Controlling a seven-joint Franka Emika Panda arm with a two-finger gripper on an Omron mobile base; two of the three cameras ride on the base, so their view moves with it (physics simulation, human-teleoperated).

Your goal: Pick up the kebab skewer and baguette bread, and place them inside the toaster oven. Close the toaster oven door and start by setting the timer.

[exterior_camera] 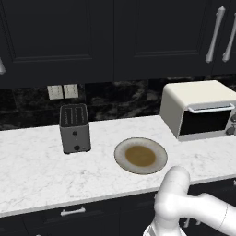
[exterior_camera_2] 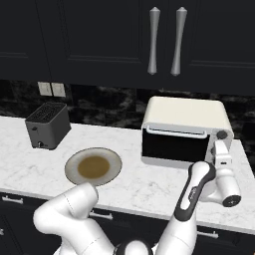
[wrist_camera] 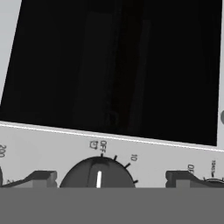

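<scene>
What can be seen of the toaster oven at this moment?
The toaster oven is a cream-white box standing upright on the white marble counter against the dark backsplash, right of the plate. Its dark glass door, with a silver bar handle along the top edge, looks closed. The hand view shows a dark knob on the control panel, its white mark at OFF. The open gripper is at that panel; contact cannot be told.

The 2 base views look forward and down over the counter (exterior_camera: 37, 170), sharing the plate (exterior_camera: 120, 159) and toaster oven (exterior_camera_2: 187, 117). Hand view faces the oven's dial (wrist_camera: 97, 173) at close range.
</scene>
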